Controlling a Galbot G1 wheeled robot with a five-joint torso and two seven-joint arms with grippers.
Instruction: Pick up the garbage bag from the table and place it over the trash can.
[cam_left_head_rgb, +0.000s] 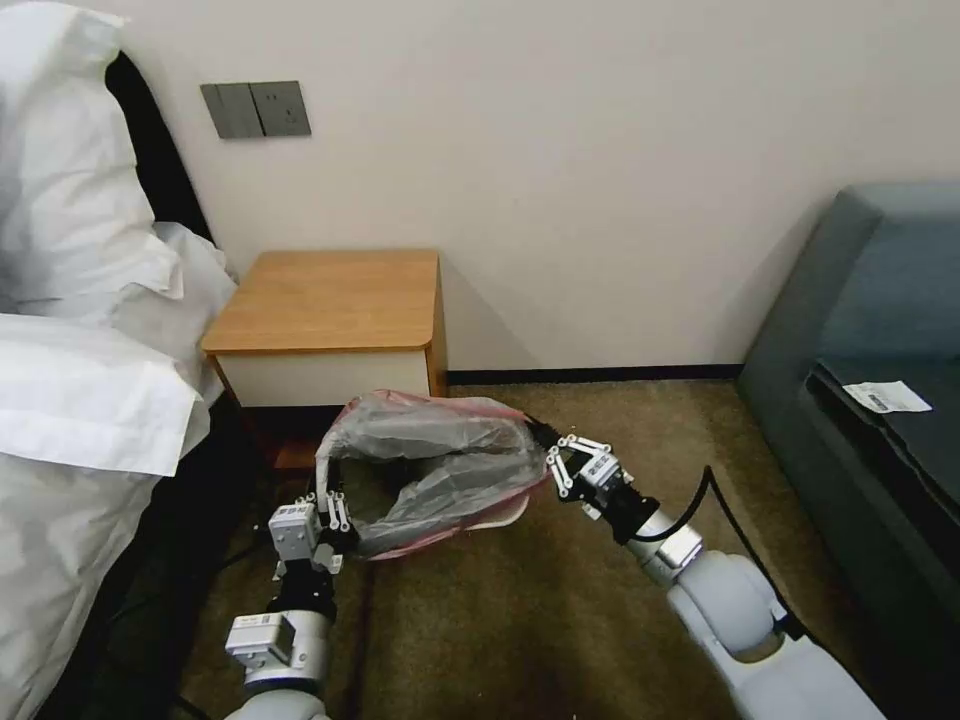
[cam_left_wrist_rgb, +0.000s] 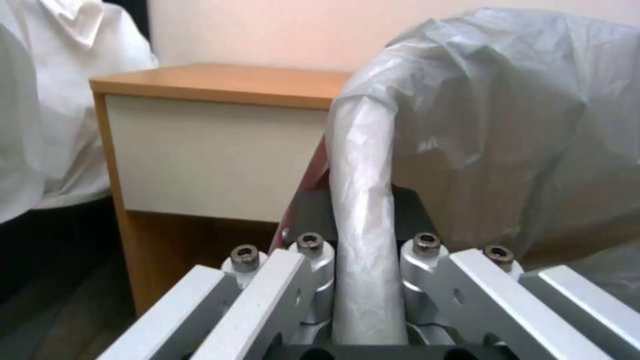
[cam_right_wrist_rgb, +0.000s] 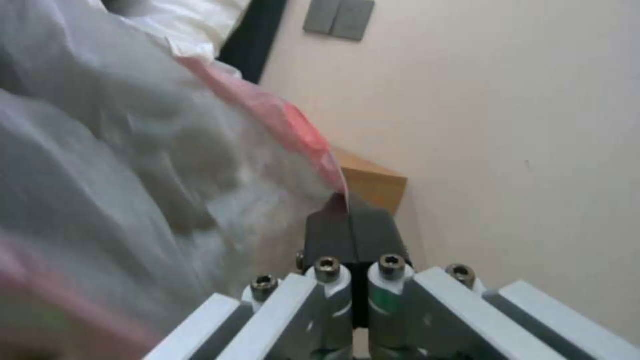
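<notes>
The garbage bag (cam_left_head_rgb: 440, 455), grey crinkly plastic with a pinkish-red rim, is stretched open between both grippers, low over the carpet in front of the table (cam_left_head_rgb: 330, 300). My left gripper (cam_left_head_rgb: 333, 500) is shut on a bunched strip of the garbage bag (cam_left_wrist_rgb: 363, 225) at its near left edge. My right gripper (cam_left_head_rgb: 545, 455) is shut on the red-tinted rim of the garbage bag (cam_right_wrist_rgb: 293, 125) at its right side, the black fingertips (cam_right_wrist_rgb: 350, 230) pressed together. A cream-white strip, apparently the trash can's rim (cam_left_head_rgb: 505, 517), peeks out under the bag; the rest of the trash can is hidden.
A bed with white pillows (cam_left_head_rgb: 80, 300) fills the left side, close to the left arm. A grey sofa (cam_left_head_rgb: 880, 350) with a paper slip (cam_left_head_rgb: 885, 397) stands at the right. Brown carpet (cam_left_head_rgb: 560, 620) lies between. Wall sockets (cam_left_head_rgb: 255, 108) sit above the table.
</notes>
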